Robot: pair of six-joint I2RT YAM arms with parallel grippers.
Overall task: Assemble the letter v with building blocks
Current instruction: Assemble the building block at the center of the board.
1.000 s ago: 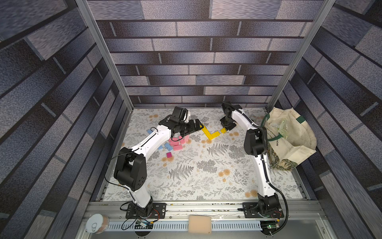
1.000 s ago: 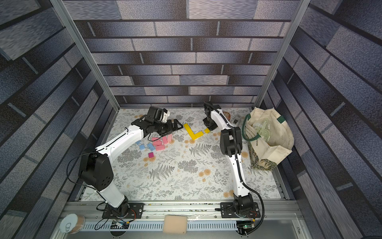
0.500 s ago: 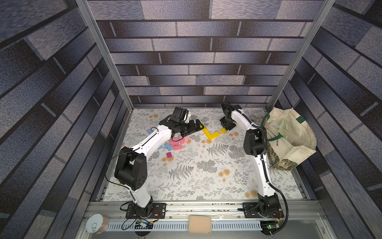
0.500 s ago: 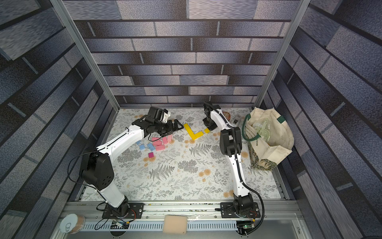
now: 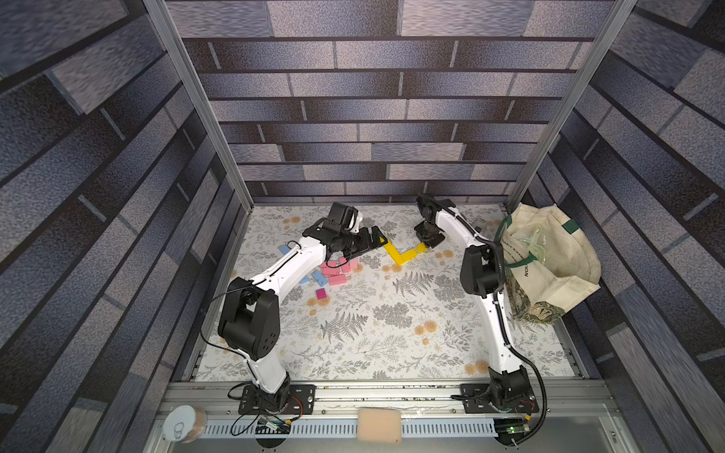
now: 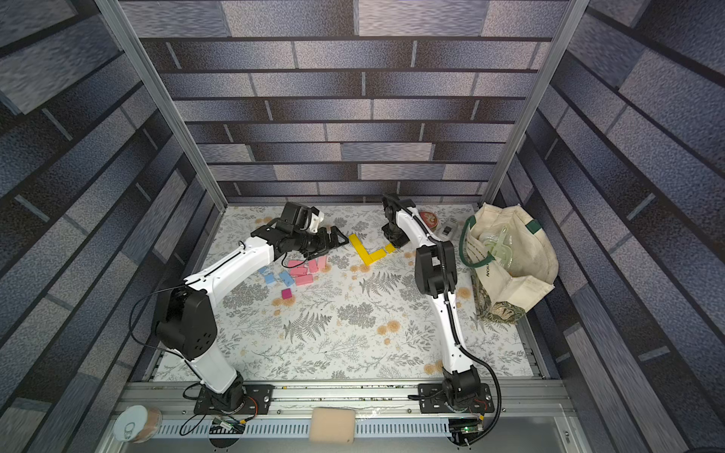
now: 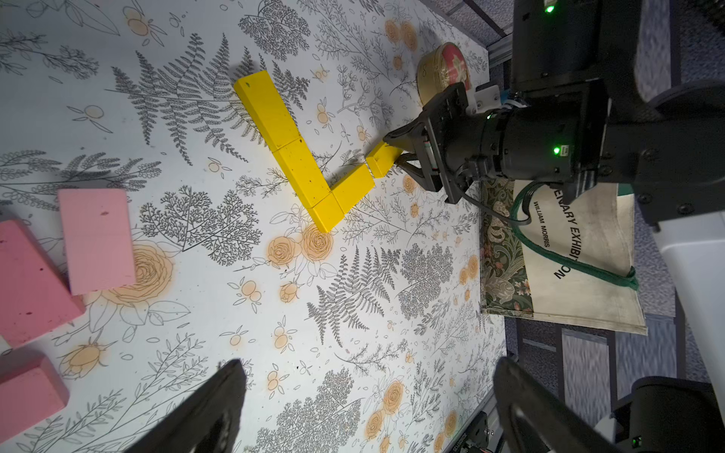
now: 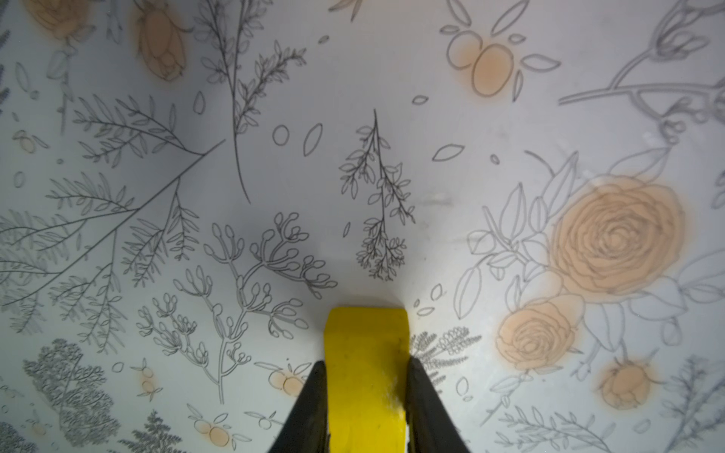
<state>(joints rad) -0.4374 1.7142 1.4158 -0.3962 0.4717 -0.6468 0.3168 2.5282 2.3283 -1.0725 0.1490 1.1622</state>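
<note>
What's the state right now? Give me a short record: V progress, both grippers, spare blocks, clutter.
V progress: yellow blocks form a long arm and a shorter arm meeting at a corner
Right gripper: shut on a small yellow block at the short arm's free end
Left gripper: open, empty, near the long arm's far end
Spare blocks: pink blocks, blue blocks, magenta cube, loose by the left arm
Clutter: round tin, tote bag

yellow blocks | pink blocks | blue blocks | magenta cube | floral tablecloth
</note>
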